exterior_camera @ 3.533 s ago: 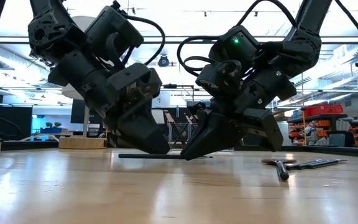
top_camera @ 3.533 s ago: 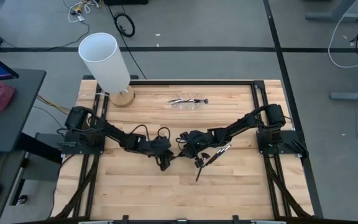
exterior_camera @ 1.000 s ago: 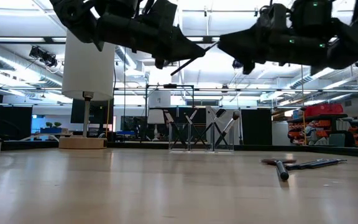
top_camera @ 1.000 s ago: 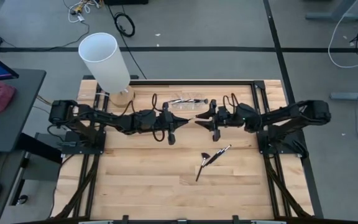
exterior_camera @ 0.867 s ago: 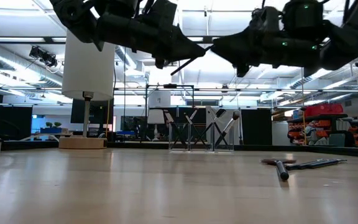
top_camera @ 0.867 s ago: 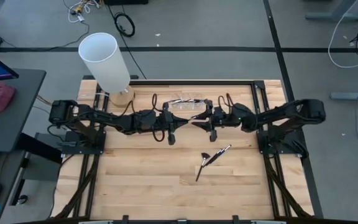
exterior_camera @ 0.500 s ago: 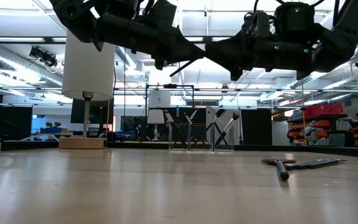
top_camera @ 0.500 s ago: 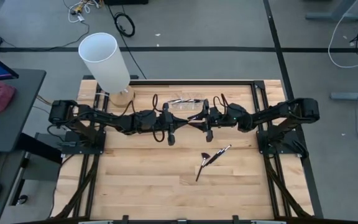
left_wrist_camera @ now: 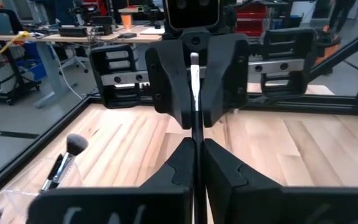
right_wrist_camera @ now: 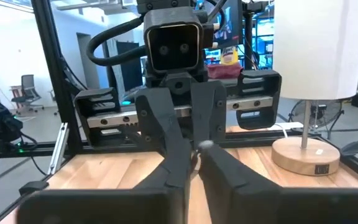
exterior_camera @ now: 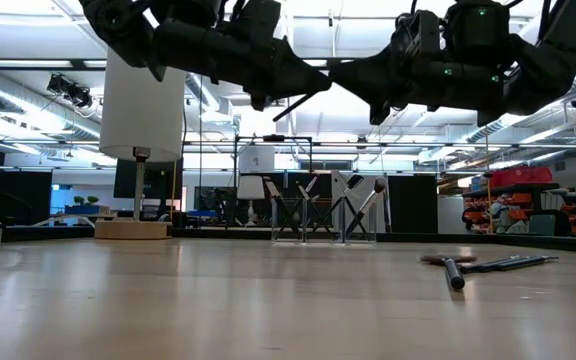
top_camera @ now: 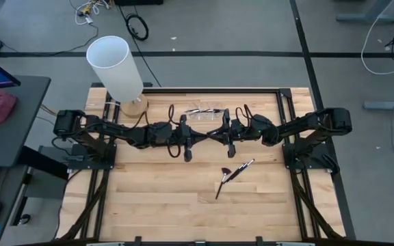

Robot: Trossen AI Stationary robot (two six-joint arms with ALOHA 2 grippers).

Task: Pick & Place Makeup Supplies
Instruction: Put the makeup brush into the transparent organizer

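overhead, both pincers [top_camera: 207, 136] pinch one brush [left_wrist_camera: 194, 102] above the wooden table [top_camera: 156, 198], workshop behind.

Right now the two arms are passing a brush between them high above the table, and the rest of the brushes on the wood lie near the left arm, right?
Not quite: the high view shows the loose brushes on the wood nearer the right arm. The left gripper and right gripper do meet on one brush in the air.

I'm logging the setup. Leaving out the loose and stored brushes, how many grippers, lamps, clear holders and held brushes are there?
Grippers: 2 (left gripper, right gripper)
Lamp: 1
Clear holder: 1
Held brush: 1
Total: 5
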